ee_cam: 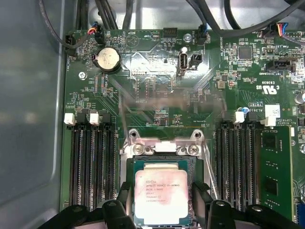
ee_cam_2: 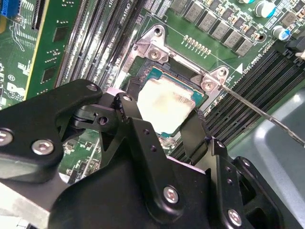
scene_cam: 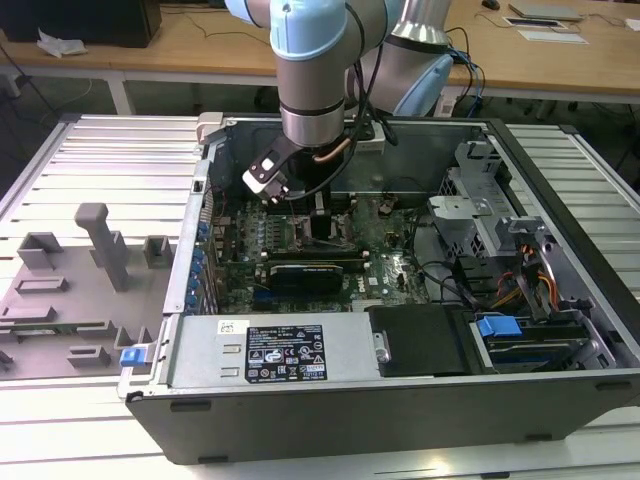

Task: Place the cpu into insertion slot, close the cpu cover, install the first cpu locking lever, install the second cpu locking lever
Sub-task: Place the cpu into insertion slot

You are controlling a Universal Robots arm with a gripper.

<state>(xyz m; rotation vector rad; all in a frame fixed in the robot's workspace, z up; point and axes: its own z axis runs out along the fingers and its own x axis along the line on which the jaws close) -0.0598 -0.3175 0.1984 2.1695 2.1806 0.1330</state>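
Note:
The cpu, a square chip with a dull silver top, lies level in the insertion slot on the green board. In both wrist views my gripper straddles it, one black finger beside each of two opposite edges, open around the chip. The exterior view shows the gripper reaching down into the open computer case over the slot. The cpu cover is not down over the chip; a faint blurred frame stands raised past the slot's hinge end. A thin locking lever sticks out free from a slot corner.
Long black memory slots run along both sides of the slot. A black card lies in front of the socket in the exterior view. Cables and a drive cage crowd the case at the exterior view's right. Grey fixtures stand outside it.

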